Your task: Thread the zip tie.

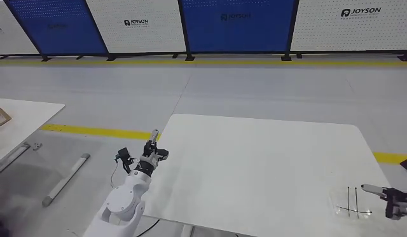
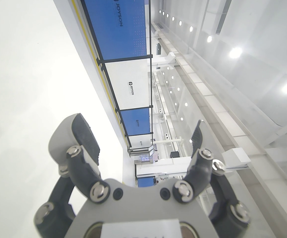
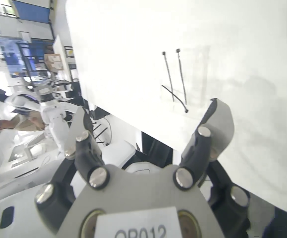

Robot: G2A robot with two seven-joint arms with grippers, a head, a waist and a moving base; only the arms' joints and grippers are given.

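Three thin black zip ties (image 1: 352, 202) lie near the table's front right corner. Two are straight and side by side, and the third (image 3: 176, 99) curves across their tails. In the right wrist view the two straight ties (image 3: 169, 75) show their small heads at the far ends. My right gripper (image 1: 376, 192) hovers just right of them at the table edge, open and empty (image 3: 149, 113). My left gripper (image 1: 152, 140) is off the table's left edge, far from the ties, open with nothing between its fingers (image 2: 141, 134).
The white table (image 1: 254, 167) is bare apart from the ties, which seem to rest on a faint clear sheet (image 3: 197, 75). Blue and white pegboard panels (image 1: 235, 14) stand beyond the floor. Another white table (image 1: 25, 116) is at the far left.
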